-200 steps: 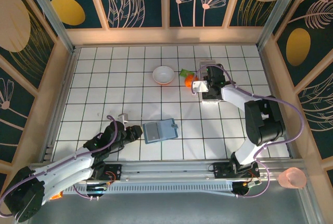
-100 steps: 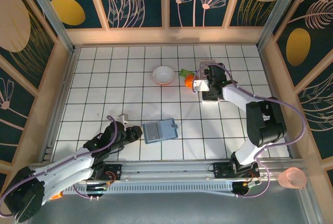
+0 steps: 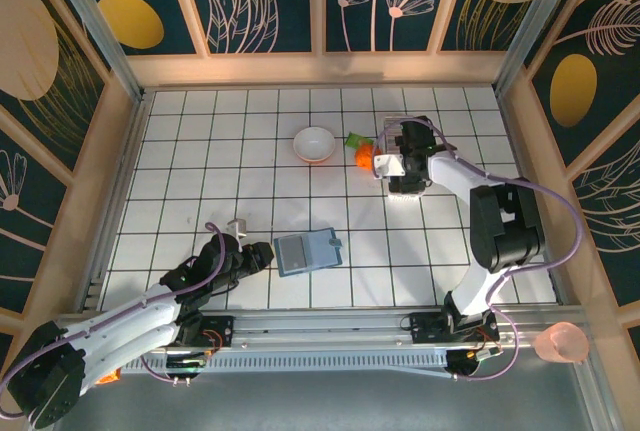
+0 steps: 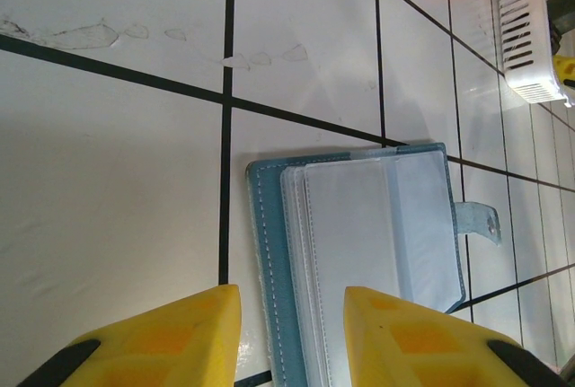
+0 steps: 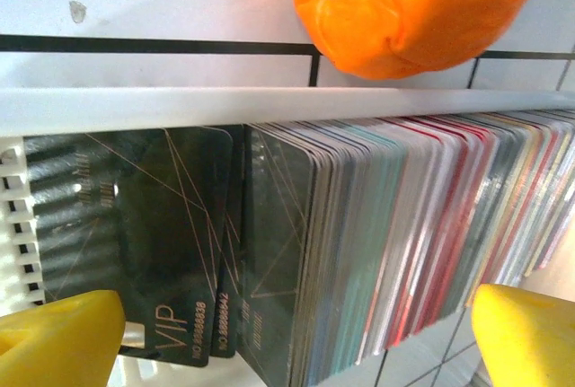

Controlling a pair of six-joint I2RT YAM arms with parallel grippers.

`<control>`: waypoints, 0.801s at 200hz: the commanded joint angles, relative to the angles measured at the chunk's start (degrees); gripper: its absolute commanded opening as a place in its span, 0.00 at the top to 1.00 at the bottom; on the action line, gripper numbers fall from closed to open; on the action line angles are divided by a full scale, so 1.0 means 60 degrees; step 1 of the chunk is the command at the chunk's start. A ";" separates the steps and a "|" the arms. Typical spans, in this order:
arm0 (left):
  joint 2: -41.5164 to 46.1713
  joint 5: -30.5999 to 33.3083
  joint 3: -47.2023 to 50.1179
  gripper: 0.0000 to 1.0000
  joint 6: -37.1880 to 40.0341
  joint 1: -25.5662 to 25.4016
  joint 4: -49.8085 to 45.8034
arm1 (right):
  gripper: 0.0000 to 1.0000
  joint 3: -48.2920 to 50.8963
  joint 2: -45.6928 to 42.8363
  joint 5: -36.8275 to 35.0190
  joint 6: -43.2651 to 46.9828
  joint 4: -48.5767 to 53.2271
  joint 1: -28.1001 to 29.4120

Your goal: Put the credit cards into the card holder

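The credit cards [image 5: 386, 234] stand on edge, packed tight in a white slotted rack [image 5: 180, 104]. They are well apart from the card holder [image 3: 307, 251], beyond it and to its right across the tiled table [image 3: 190, 161]. Two dark green cards at one end of the row lean loose, one reading VIP. The right gripper [image 5: 292, 326] hangs over the row with its yellow fingers flung wide, one at each end of the pack, clamping nothing. Just left of the rack sits an orange lump [image 5: 404, 10], with a green scrap [image 3: 355, 139] beside it. A white bowl [image 3: 315, 143] lies straight beyond the card holder. The card holder itself lies open and flat, teal cover down and clear sleeves up, its clasp tab sticking out to the right. Just beside its left edge is the left gripper [image 4: 292, 338], fingers partly apart with only tile and the holder's edge between them. The small white piece left of the card holder is part of the left gripper.
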State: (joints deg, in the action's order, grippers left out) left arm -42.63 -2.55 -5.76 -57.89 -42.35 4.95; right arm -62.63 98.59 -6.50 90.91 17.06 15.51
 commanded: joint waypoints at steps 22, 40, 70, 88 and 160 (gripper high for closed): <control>0.0060 -0.0004 0.0184 0.65 0.0049 -0.0017 0.0083 | 0.01 -0.0404 0.0728 -0.0086 -0.0211 0.0375 -0.0062; 0.0012 0.0054 0.0184 0.65 0.0053 -0.0016 0.0098 | 0.01 -0.0614 0.1030 -0.0131 -0.0238 0.0334 -0.0042; -0.0097 0.0068 0.0191 0.66 0.0053 -0.0017 0.0192 | 0.04 -0.0654 0.1184 -0.0356 -0.0130 -0.0221 -0.0043; -0.0170 0.0055 0.0196 0.67 0.0014 -0.0024 0.0257 | 0.14 -0.0552 0.1147 -0.0460 0.0023 -0.0490 -0.0051; -0.0151 -0.0003 0.0217 0.69 0.0009 -0.0009 0.0310 | 0.46 -0.0290 0.0742 -0.0542 0.0196 -0.0893 -0.0055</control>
State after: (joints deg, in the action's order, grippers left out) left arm -43.83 -2.52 -5.23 -57.89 -42.35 4.99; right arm -65.65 103.53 -8.38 91.31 14.61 15.51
